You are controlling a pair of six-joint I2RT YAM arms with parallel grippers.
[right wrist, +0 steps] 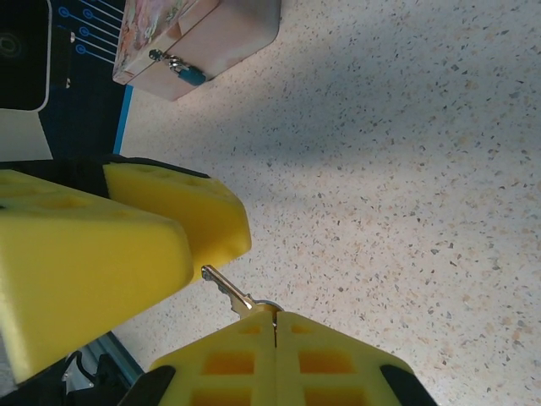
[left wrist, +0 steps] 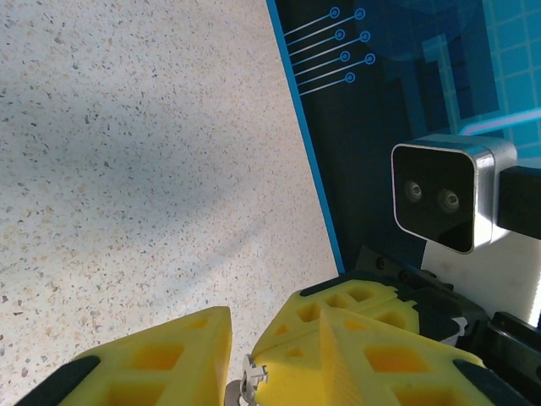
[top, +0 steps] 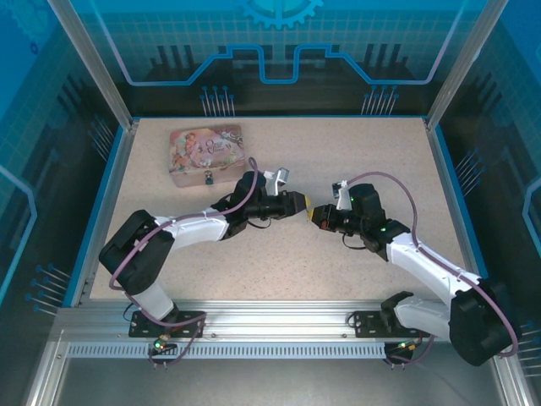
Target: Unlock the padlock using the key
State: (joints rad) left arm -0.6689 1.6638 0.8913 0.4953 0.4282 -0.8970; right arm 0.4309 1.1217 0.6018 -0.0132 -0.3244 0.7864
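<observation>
Right gripper is clamped on the key mid-table; left gripper faces it tip to tip, fingers slightly apart at the key's blade. Padlock hangs on the pink tin far left; bare table lies open nearer and right.

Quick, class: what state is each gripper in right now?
Left gripper: jaws partly open at the tip of the key; not gripping it.
Right gripper: closed, holding the key.
</observation>
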